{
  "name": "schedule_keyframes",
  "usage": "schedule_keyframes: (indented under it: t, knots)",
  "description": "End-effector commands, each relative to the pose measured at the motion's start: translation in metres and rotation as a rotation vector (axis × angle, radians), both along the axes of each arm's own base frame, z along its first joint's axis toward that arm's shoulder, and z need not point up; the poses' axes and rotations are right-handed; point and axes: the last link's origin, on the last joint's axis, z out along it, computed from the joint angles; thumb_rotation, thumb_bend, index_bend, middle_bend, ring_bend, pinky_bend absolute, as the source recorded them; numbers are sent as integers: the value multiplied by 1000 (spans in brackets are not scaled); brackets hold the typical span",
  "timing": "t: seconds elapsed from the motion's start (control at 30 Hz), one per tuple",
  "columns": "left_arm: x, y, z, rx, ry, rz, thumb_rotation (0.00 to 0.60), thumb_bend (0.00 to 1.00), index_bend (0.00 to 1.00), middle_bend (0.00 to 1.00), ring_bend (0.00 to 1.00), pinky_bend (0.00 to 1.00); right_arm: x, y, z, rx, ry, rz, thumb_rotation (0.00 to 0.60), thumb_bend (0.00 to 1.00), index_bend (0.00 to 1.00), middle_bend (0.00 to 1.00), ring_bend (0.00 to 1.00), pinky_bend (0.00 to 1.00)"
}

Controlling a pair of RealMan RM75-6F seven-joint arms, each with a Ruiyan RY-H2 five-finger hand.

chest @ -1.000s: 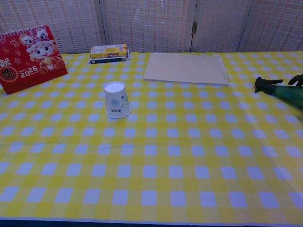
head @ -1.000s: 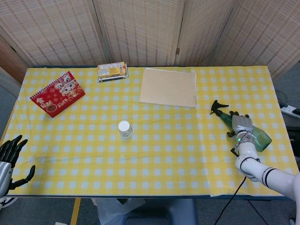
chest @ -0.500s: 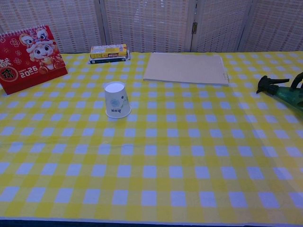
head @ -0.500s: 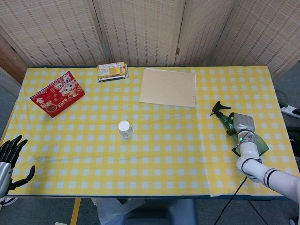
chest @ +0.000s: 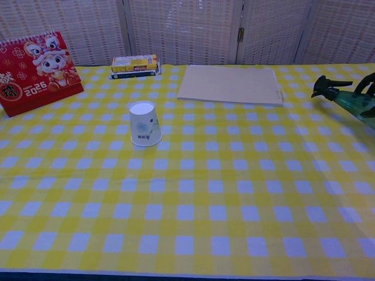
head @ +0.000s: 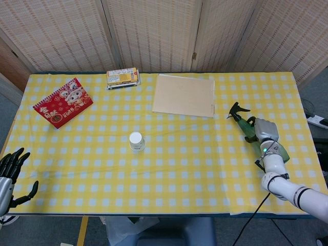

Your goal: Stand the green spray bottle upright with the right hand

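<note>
The right hand [head: 266, 134] is wrapped around the body of the green spray bottle [head: 249, 127] near the right edge of the tabletop [head: 195, 169], fingers clenched on it. Compared with a second ago, the bottle's black trigger head [chest: 324, 85] has risen and swung toward the far edge; in the chest view it now sits higher against the checked cloth, so the nozzle end is lifting while the base stays low under the hand. That suggests the tipping-up is under way but unfinished: the bottle is tilted, not upright. The left hand [head: 11, 171] hangs off the near left corner, fingers spread and holding nothing. The paper cup [head: 136, 141] stands mid-table, well apart from the bottle, with the tan folder [head: 184, 96], red calendar [head: 62, 102] and a small box [head: 123, 78] toward the far edge.
</note>
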Motion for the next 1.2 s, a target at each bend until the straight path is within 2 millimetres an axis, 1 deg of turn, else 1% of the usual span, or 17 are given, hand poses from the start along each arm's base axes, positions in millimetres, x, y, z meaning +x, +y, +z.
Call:
schedule_keyframes:
  t: [0.03,0.1,0.17,0.27,0.33,0.47,0.53,0.6,0.77,0.87,1.0,1.2]
  knots:
    - [0,0,0,0,2,2,329,486,0,0,0,0,16,0,14,-114,-175,90,600,377,401,397,432,488]
    - [0,1,-1,-6,2,4,331,486,0,0,0,0,28,1,21,-177,-279,146,600,377,409,403,437,487]
    - [0,1,-3,-21,-3,5,329,486,0,0,0,0,38,5,29,-253,-376,205,600,378,425,417,464,472]
    - [0,2,-4,-26,1,7,330,486,0,0,0,0,49,11,36,-332,-491,287,600,377,430,423,479,464]
    - [0,2,-4,-27,0,8,330,486,0,0,0,0,53,19,35,-367,-553,353,600,377,430,423,477,464]
    - [0,2,-4,-28,-3,6,331,486,0,0,0,0,55,36,22,-411,-729,441,600,377,430,423,476,464]
    - [0,2,-4,-28,-4,5,331,485,0,0,0,0,51,44,13,-426,-828,463,600,377,430,423,475,464]
    - [0,2,-4,-28,-4,5,331,486,0,0,0,0,44,48,6,-440,-887,483,600,377,430,423,474,456]
    - [0,2,-4,-30,-7,6,329,486,0,0,0,0,31,54,-3,-484,-942,587,600,377,430,423,476,436]
    - [0,3,-4,-35,-7,6,330,485,0,0,0,0,23,62,-11,-506,-935,663,600,377,430,423,475,434]
    - [0,2,-5,-39,-8,5,332,486,0,0,0,0,11,75,-25,-512,-868,755,600,377,431,419,475,433]
    - [1,1,-4,-39,-12,0,329,485,0,0,0,0,-3,87,-37,-527,-890,759,600,378,430,413,474,429]
